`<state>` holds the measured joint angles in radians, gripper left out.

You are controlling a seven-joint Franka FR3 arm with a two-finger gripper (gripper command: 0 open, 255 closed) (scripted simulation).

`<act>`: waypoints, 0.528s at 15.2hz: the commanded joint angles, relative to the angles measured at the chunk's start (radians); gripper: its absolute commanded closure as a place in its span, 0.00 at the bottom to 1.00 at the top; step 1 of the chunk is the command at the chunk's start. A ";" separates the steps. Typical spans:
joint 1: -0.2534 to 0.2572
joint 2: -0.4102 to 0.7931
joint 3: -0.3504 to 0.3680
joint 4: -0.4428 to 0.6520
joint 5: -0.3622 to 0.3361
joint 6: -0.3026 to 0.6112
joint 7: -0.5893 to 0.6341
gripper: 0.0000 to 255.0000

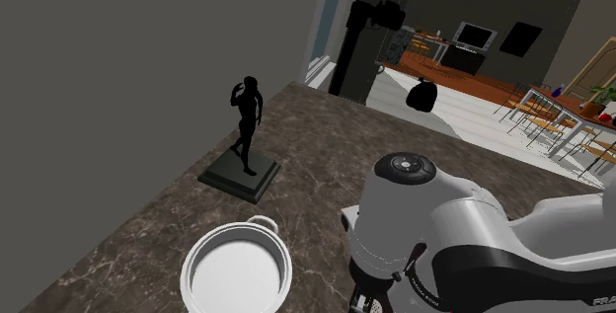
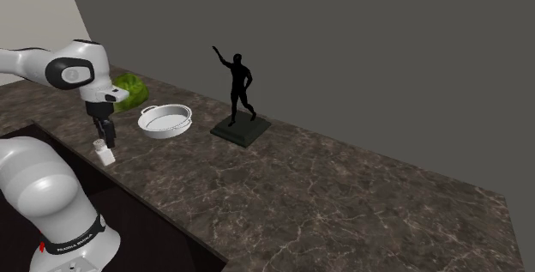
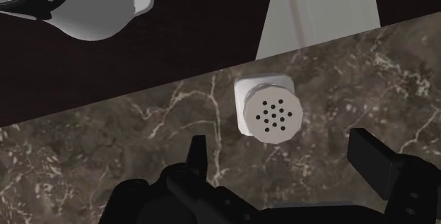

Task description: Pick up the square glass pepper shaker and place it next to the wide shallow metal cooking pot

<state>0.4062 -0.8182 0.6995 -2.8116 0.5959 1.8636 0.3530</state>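
**Open tool [image 2: 104,132] hangs over the shaker [image 2: 105,152], nothing held**

Shoulder view: the white arm [image 1: 449,224] fills the lower right. A white pot [image 1: 219,234] with two small loop handles stands on the dark marbled surface [image 1: 316,143] at the bottom, its inside bare. Beyond it, nearer the grey wall, a black statue [image 1: 247,123] of a standing figure rises from a square base. A room with tables and chairs shows past the surface's far end.

Second exterior view: the arm bends down at the view's left, and the tool points straight down just above the shaker. The shaker stands upright close to the surface's front edge. The pot sits apart from it, further in and to the view's right. A green lump [image 2: 130,90] lies behind the pot, and the statue stands well to the right.

Wrist view: the two black fingers [image 3: 198,155] stand wide apart and touch nothing. The shaker, pale with a square body and a round cap pierced with holes, stands just ahead of them, in line with the gap, near the surface's edge
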 commanded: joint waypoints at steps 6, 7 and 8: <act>-0.020 -0.022 -0.051 0.069 -0.053 -0.092 0.003 0.00; -0.020 -0.022 -0.051 0.069 -0.053 -0.092 0.003 0.00; -0.020 -0.022 -0.051 0.069 -0.053 -0.092 0.003 0.00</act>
<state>0.3865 -0.8407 0.6482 -2.7429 0.5434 1.7724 0.3556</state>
